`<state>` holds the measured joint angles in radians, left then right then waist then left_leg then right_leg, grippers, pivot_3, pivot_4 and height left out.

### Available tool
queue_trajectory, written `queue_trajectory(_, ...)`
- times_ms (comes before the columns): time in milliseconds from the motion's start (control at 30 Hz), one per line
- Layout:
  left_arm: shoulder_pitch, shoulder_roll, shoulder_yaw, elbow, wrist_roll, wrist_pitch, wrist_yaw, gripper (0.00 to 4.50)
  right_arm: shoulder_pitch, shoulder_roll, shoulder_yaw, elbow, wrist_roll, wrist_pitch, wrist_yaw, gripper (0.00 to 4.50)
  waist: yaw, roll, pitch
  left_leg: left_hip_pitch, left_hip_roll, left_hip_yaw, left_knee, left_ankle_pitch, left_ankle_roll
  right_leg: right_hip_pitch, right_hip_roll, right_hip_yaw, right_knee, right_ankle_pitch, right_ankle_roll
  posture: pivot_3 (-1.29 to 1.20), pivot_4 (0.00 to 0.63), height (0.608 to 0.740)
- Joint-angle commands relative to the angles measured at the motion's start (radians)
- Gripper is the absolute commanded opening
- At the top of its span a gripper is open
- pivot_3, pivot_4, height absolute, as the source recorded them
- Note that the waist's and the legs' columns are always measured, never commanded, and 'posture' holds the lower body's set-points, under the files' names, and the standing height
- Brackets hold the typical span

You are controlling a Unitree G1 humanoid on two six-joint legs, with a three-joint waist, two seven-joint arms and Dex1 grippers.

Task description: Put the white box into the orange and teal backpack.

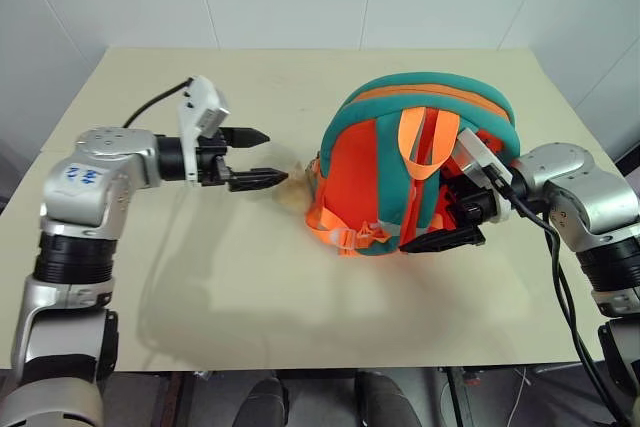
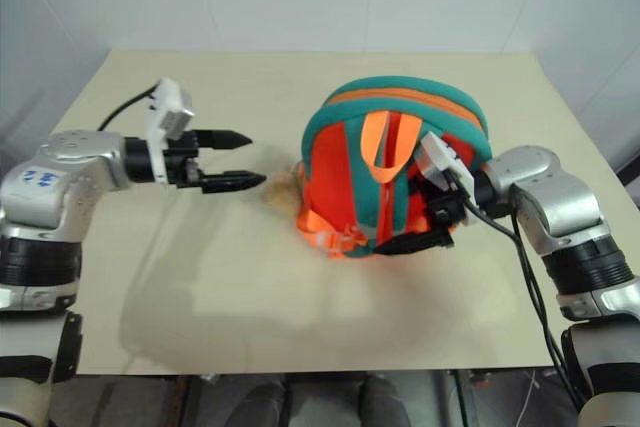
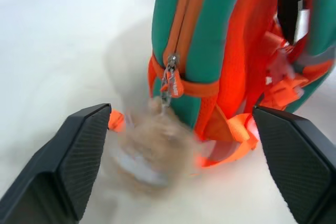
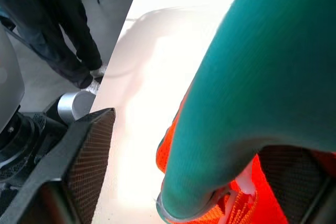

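- Our left gripper (image 1: 256,157) hangs over the table (image 1: 200,277), fingers spread wide, nothing between them. It points at the backpack's side where the tan plush toy (image 1: 290,190) dangles.
- The orange and teal backpack (image 1: 415,162) stands upright mid-table, strap side toward us. The zipper (image 3: 170,80) runs up the edge facing the left gripper; as far as we can see it looks zipped.
- Our right gripper (image 2: 425,222) sits against the backpack's other side, low down by the straps. Jaws look released: the wrist view shows the fingers well apart, with a teal padded strap (image 4: 247,103) in the gap, not clamped.
- Our read: both arms flank the bag, one each side, probably to steady it or work the opening.
- The white box: we can't find it on the table. Whether it's already inside the backpack we cannot tell; the bag's interior is hidden.
- Hard to make out: the plush toy is blurred in the left wrist view, and the right gripper's fingertips are partly buried behind the straps from the head camera.
- A person's legs (image 4: 58,24) stand on the floor beyond the table edge.
- Risk, as we judge it: loose orange webbing (image 1: 335,227) could snag a finger.
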<state>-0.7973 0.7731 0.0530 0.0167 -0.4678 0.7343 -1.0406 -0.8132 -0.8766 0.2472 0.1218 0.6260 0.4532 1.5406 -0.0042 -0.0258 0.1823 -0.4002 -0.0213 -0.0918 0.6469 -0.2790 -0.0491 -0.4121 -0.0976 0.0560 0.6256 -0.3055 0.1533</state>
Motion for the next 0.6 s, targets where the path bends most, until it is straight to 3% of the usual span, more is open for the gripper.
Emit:
queue_trajectory(33,0.046,0.062,0.099,-0.072,-0.046,0.004,-0.01,4.5,0.017,-0.021,-0.086,-0.057,0.022,0.043,0.005,4.48,0.0,0.0,0.0,0.0,0.0,0.0,0.0,0.0,0.0,0.0,0.0,0.0,0.0,0.0,0.0,0.0,0.15,0.74)
queue_trajectory(333,0.179,0.143,0.317,-0.071,-0.112,-0.013,0.002,4.5,0.119,-0.095,-0.22,-0.101,0.008,0.09,-0.015,4.48,0.003,0.0,0.0,0.0,0.0,0.0,0.0,0.0,0.001,0.001,0.0,0.0,0.0,0.0,0.0,0.0,0.15,0.74)
queue_trajectory(600,0.284,0.171,0.403,-0.007,-0.118,-0.043,-0.008,4.5,0.098,-0.201,-0.242,0.088,-0.1,-0.009,0.066,4.48,0.0,0.0,0.0,0.001,0.0,0.002,0.0,-0.002,0.004,0.001,0.0,0.0,0.0,0.0,0.0,0.0,0.15,0.74)
